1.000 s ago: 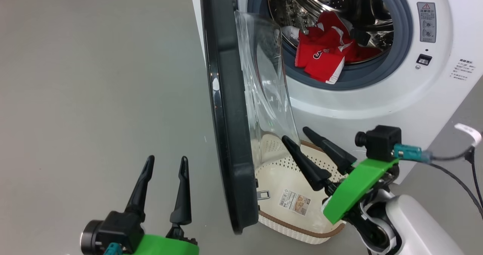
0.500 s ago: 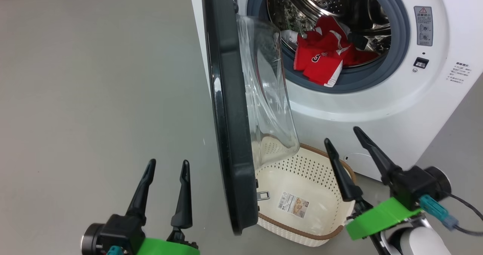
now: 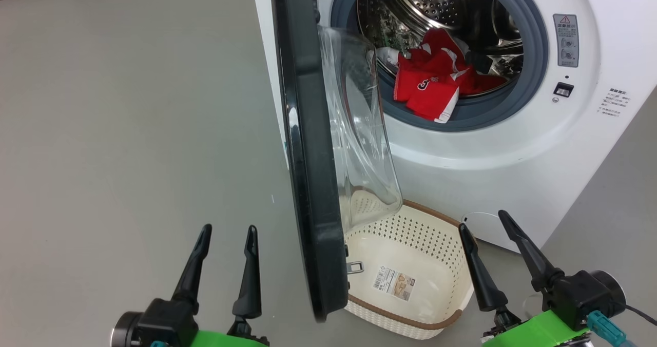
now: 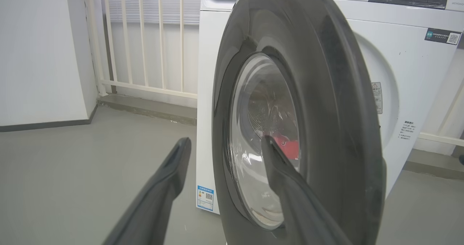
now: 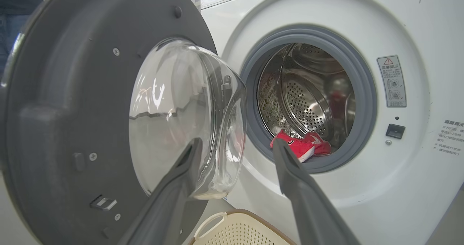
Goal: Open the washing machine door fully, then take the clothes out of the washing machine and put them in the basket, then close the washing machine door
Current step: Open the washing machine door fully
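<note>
A bare laundry corner of a home or utility room. A white washing machine (image 3: 513, 172) stands on grey floor (image 3: 128, 131); a cream railing (image 4: 145, 88) at eleven o'clock, white wall (image 4: 36, 56) at nine.

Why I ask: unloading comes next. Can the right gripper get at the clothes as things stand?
Probably yes: the right gripper is open, on the opening's side of the washing machine door, with the clothes unobstructed.

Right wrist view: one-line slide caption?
Open right end effector faces the open washing machine door, red clothes in the drum, cream basket below.
</note>
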